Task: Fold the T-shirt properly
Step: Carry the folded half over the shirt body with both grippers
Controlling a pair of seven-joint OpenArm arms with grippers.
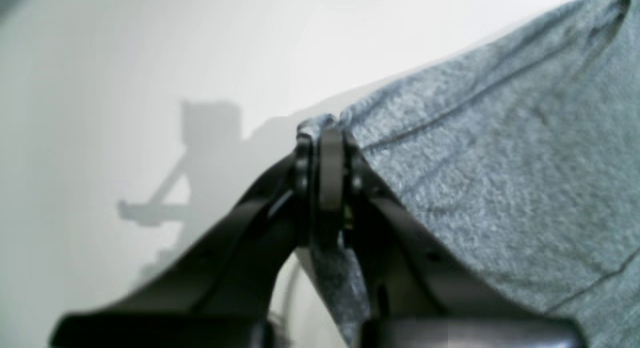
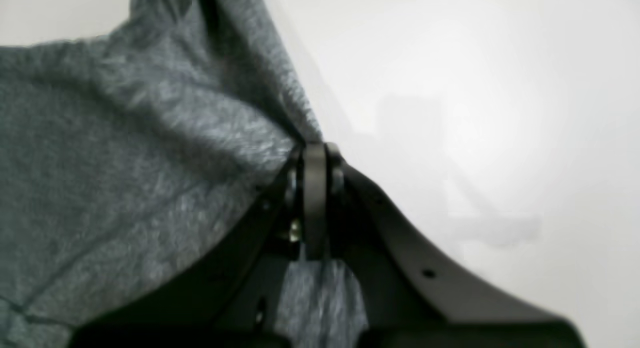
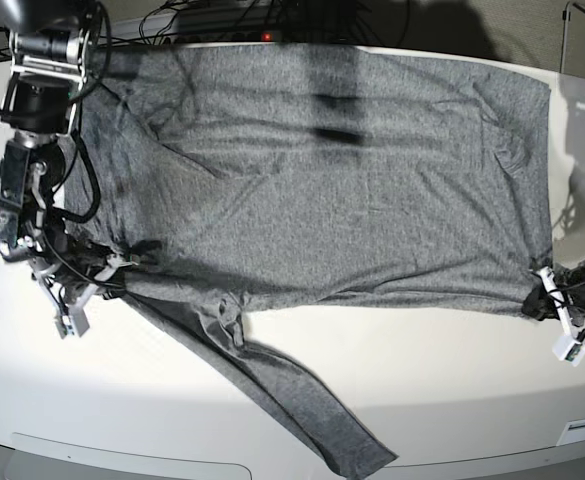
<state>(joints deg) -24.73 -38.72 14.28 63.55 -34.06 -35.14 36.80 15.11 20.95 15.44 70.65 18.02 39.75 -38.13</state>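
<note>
From the base view I have the T-shirt spread wide across the white tabletop, heather-grey and plain, covering most of the far half. Its near edge runs roughly straight between my two arms, and one long sleeve trails off that edge toward the front of the tabletop, lying diagonally and flat. Dark shadow bands cross the cloth near its far edge.

My left claw is pinched tight on the shirt: in the left wrist view the fingertips are pressed together with a small bunch of grey knit poking out above them, and more cloth hangs down between the fingers below. The fabric slopes away from the grip toward the upper right of that view, with a seam line running across it. In the base view this claw sits at the shirt's near corner on that view's right.

My right claw is likewise clamped on cloth. The right wrist view shows the fingertips together with the knit gathered into folds at the grip, spreading to the left, and a strip of grey visible below between the fingers. In the base view it holds the near edge on that view's left, where the fabric puckers into a small dark knot.

Cables lie along the far edge behind the shirt.
</note>
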